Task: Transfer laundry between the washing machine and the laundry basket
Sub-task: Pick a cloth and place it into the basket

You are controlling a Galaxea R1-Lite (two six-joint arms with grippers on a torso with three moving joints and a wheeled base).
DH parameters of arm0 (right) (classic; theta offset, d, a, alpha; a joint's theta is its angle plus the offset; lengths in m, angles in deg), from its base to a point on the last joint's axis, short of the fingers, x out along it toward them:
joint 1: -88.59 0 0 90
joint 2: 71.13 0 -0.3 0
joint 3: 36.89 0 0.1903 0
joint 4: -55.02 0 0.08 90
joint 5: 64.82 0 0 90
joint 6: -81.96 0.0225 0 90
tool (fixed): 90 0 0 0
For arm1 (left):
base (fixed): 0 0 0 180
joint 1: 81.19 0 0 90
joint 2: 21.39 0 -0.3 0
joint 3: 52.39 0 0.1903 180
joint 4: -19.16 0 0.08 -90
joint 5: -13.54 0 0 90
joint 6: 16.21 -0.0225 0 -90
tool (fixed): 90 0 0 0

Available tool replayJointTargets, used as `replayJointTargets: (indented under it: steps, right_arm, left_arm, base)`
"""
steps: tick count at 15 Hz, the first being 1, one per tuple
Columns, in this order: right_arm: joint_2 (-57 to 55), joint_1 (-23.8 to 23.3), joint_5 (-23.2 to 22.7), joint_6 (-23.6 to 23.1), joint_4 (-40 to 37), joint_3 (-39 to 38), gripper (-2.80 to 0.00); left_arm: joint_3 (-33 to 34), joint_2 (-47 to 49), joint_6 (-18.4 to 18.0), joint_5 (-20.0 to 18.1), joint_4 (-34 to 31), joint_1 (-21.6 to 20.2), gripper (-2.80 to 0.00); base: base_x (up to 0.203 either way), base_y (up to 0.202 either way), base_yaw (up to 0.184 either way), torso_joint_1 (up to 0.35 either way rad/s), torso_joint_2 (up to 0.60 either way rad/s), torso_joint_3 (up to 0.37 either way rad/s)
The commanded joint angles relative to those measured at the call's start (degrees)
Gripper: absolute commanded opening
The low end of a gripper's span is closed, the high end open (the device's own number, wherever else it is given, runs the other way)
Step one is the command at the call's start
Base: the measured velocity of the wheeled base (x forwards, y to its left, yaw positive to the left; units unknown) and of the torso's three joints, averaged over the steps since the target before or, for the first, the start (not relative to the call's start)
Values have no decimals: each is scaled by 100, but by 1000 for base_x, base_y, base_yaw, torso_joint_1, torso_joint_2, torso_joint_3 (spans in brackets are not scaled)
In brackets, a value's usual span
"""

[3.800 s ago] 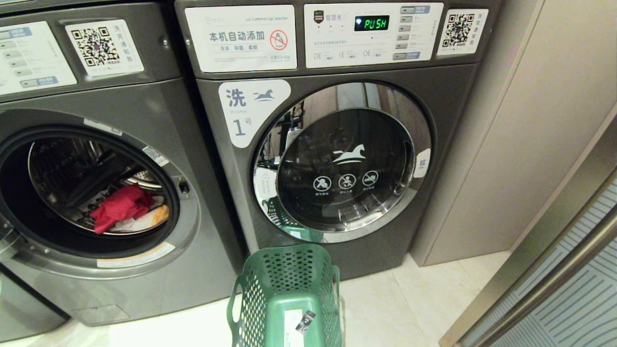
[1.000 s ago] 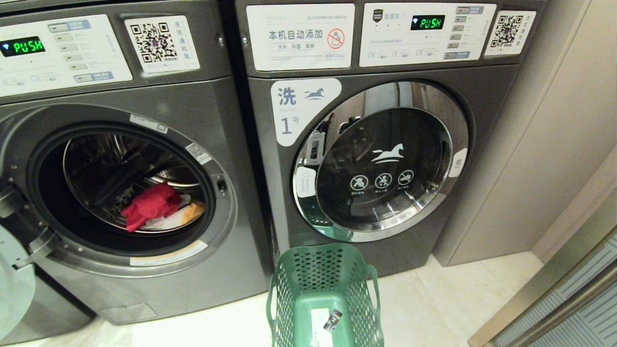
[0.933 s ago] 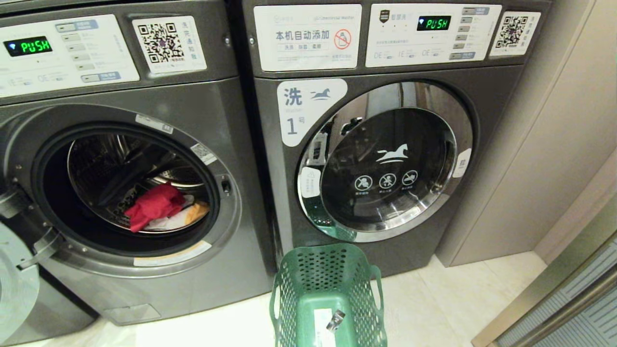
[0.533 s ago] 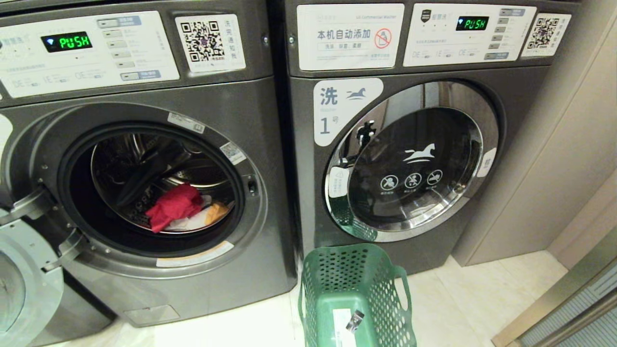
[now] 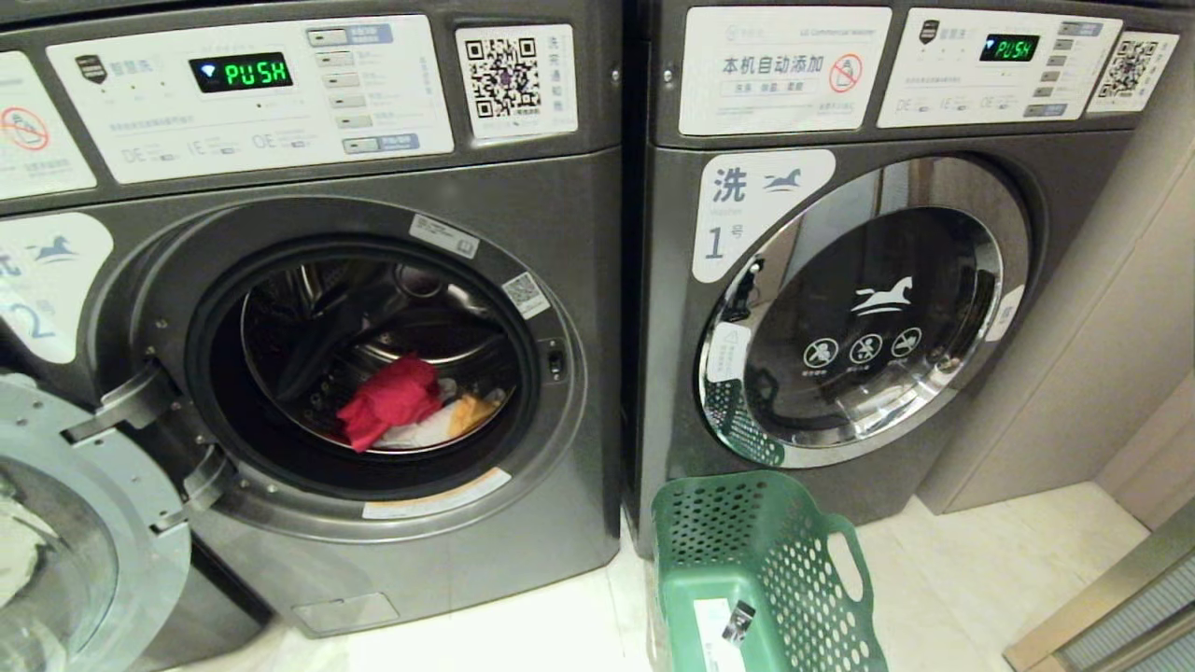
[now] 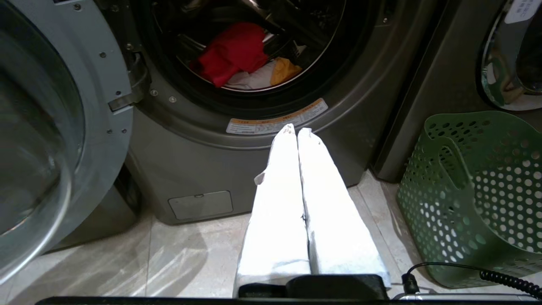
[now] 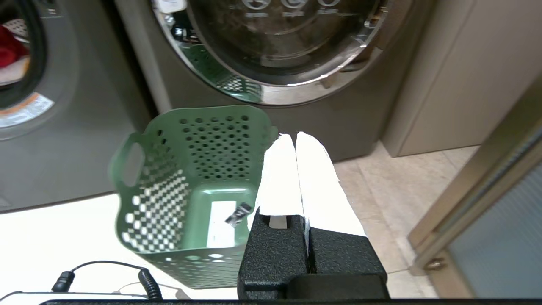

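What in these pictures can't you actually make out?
- The white garment in the washing machine: the red one covers most of it in the head and left wrist views.
- The laundry basket: its near end is cut off by the head view's lower edge.
- The small dark clip on the basket's floor: too small to identify.
- The control panel's fine print: too small to read.

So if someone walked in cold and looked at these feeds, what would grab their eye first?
Probably the red garment heaped on white and orange-yellow cloth in the drum of washing machine 2, whose door hangs open at the left of the head view. Next, the green laundry basket on the floor in front of closed washer 1, holding only a white sticker and a small clip.
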Motion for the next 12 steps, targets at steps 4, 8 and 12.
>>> replayJointTargets:
  steps: [4, 8, 12]
  right_arm:
    - [-9, 2, -1, 4, 5, 0, -280]
    - [-9, 2, -1, 4, 7, 0, -280]
    - [-9, 2, -1, 4, 0, 0, -280]
  left_arm:
    - [0, 10, 9, 0, 0, 0, -280]
    - [0, 10, 9, 0, 0, 0, -280]
    - [0, 10, 9, 0, 0, 0, -280]
  base:
    - [0, 193, -3, 2, 1, 0]
    - [0, 192, -3, 1, -1, 4]
    - [0, 116, -2, 0, 3, 3]
